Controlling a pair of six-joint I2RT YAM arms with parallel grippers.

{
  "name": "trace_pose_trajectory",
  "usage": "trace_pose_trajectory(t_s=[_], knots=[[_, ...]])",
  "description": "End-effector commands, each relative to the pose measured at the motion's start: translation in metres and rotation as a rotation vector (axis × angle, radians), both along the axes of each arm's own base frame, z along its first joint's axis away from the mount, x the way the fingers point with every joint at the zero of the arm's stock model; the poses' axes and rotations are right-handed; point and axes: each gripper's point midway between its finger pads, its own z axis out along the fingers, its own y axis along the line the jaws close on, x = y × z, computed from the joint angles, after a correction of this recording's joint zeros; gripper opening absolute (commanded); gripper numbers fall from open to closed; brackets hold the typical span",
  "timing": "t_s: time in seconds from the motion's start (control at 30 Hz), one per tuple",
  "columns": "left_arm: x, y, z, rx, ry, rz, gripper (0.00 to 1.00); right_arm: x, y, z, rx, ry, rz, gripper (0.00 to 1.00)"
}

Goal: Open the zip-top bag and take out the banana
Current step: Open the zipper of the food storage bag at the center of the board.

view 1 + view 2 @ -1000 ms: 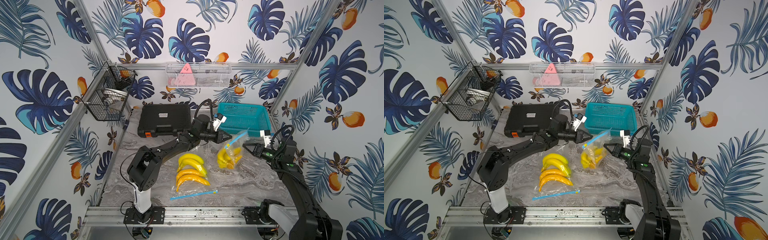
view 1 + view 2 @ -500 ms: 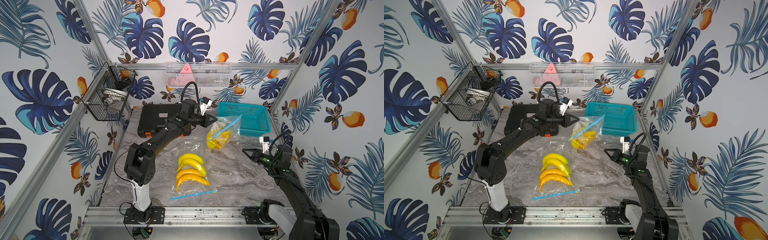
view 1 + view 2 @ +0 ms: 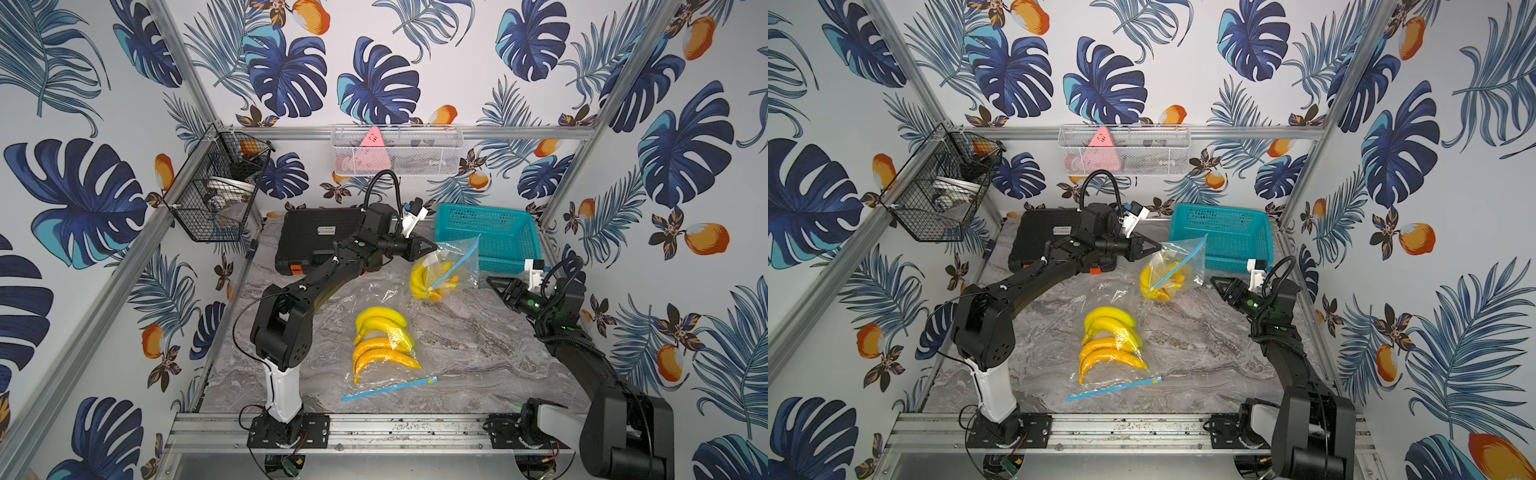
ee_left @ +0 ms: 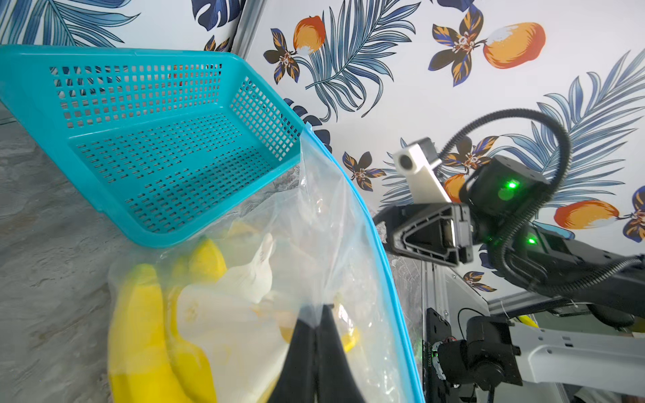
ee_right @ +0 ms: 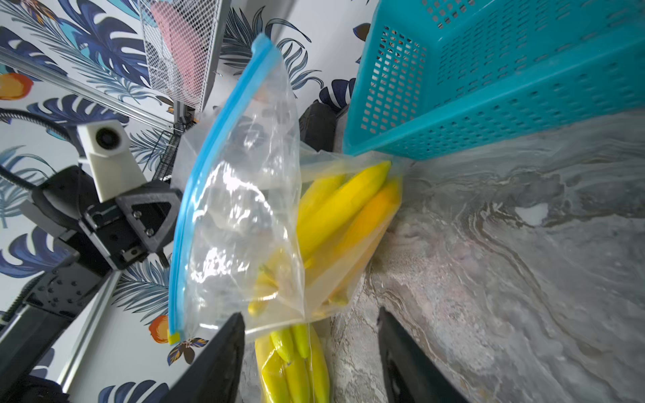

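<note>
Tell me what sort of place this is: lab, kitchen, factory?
Probably a lab robot cell. The left arm and right arm are bolted to an aluminium rail; leaf-print wall panels on a metal frame enclose the marble-look tabletop.

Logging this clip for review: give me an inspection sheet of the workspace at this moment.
Surface: grey marbled tabletop, no spills seen.
Job's things: clear zip-top bag with blue seal, yellow bananas inside, hanging from the left gripper; seal state unclear.
Clutter: second clear bag of bananas lying flat; black hard case; teal plastic basket.
Grippers: left gripper shut on the hanging bag; right gripper open, apart from it.
Cables: black corrugated hose arching over the left wrist; no snag seen.
Surroundings: black wire basket, white mesh shelf on leaf-print walls.
</note>
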Motion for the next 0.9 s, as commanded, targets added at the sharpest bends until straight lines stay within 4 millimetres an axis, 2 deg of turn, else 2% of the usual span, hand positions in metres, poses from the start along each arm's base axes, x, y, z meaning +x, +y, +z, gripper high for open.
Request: trace_pose_trajectory(t_s=[0.0,0.1,0.23,0.43,0.5,0.67,0.8,0.87], knots=[[-0.005,-0.004,0.024,-0.06,-0.068,-0.038,0.0,0.011,0.007,0.036,0.078,-0.134,0.072,0.63],[-0.006,-0.007,0.028,-0.087,-0.059,-0.046,0.0,0.016,0.01,0.029,0.092,-0.12,0.089,0.63],[-0.011,-0.016,0.025,-0.073,-0.056,-0.065,0.0,0.014,0.023,0.039,0.124,-0.151,0.142,0.62],[-0.016,-0.025,0.021,-0.085,-0.042,-0.081,0.0,0.015,0.041,0.041,0.116,-0.155,0.195,0.57],[-0.018,-0.026,0.021,-0.091,-0.038,-0.085,0.0,0.017,0.044,0.038,0.117,-0.15,0.203,0.51],[-0.021,-0.024,0.015,-0.086,-0.022,-0.083,0.0,0.016,0.044,0.037,0.119,-0.148,0.204,0.19],[-0.024,-0.023,0.01,-0.062,-0.018,-0.09,0.0,0.01,0.046,0.038,0.08,-0.14,0.214,0.05],[-0.023,-0.022,0.009,-0.049,-0.029,-0.089,0.12,0.005,0.047,0.039,0.058,-0.139,0.225,0.0]])
